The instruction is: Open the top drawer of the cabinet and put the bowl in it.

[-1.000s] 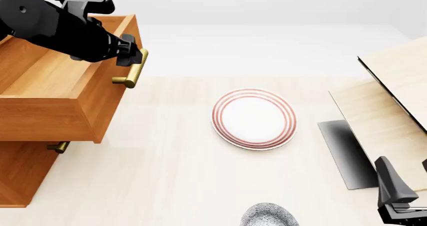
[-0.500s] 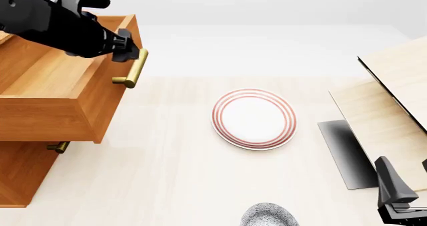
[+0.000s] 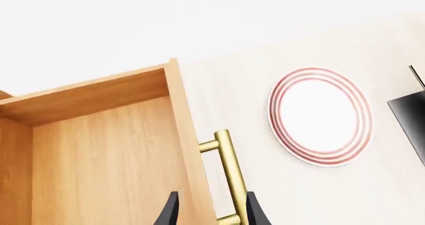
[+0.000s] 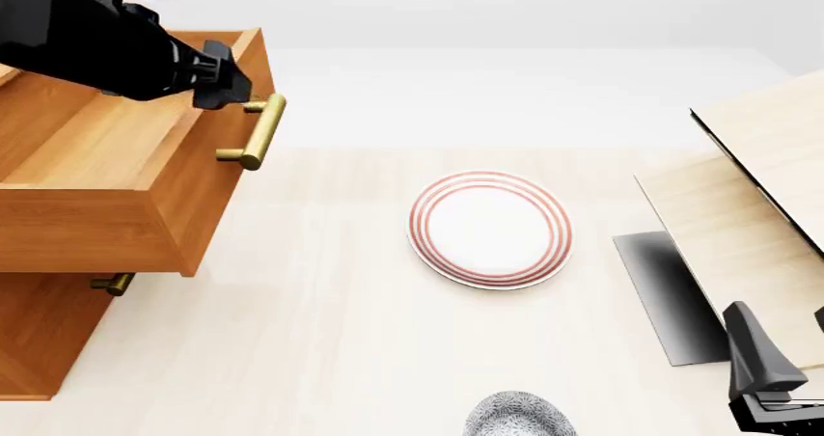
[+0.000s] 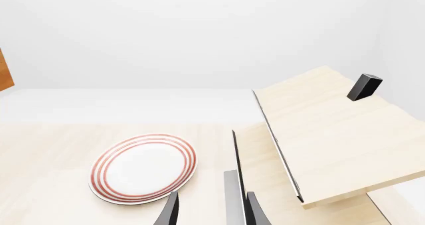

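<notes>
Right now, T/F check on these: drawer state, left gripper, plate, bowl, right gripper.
1. The top drawer is pulled out. True.
2. The left gripper is clamped on the brass handle. False: its fingers sit apart, off the handle, straddling the drawer's front panel.
3. The bowl is already inside the drawer. False: it sits on the table at the near edge of the front view, and the drawer holds nothing visible.
4. The plate with red rings lies flat on the table with nothing on it. True.
5. The right gripper holds the bowl. False: its fingers are apart and empty, pointing toward the plate.
</notes>
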You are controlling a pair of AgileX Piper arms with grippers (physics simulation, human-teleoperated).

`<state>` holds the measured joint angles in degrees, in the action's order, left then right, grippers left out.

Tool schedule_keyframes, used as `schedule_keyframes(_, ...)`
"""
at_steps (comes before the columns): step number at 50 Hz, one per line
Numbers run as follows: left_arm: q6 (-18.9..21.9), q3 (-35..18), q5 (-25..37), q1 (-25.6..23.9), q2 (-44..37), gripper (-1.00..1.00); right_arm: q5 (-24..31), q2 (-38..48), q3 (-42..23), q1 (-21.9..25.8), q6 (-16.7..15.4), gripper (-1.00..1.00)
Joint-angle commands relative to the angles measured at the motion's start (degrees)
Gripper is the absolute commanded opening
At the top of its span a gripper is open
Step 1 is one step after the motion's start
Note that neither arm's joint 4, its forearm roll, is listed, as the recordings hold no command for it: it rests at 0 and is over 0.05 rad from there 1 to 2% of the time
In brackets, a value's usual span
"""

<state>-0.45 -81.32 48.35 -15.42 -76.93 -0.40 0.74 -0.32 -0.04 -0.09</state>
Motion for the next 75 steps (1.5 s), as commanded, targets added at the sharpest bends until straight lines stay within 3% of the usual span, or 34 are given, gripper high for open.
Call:
schedule_keyframes(1,1.44,-0.51,1.6,-0.5,2.19,1.0,0.17,-0.23,0.04,0.0,-0.01,1.0)
schedule_keyframes(22,4.21,-0.38,3.27,-2.77,5.3,1.0,0.17,-0.23,0.04,0.01,0.0,1.0)
schedule_keyframes(32,5.65,-0.51,2.98,-6.95,6.85,1.0,0.17,-0.24,0.04,-0.01,0.0,1.0)
schedule_keyframes(46,6.26,2.7,2.82,-8.72,10.72,1.0,0.18,-0.25,0.04,-0.04,0.02,1.0)
schedule_keyframes(56,6.17,5.89,0.27,-13.72,11.32,1.0,0.17,-0.23,0.04,-0.01,0.02,1.0)
schedule_keyframes(75,6.86,9.96,-3.09,-18.84,11.74,1.0,0.17,-0.23,0.04,-0.02,0.0,1.0)
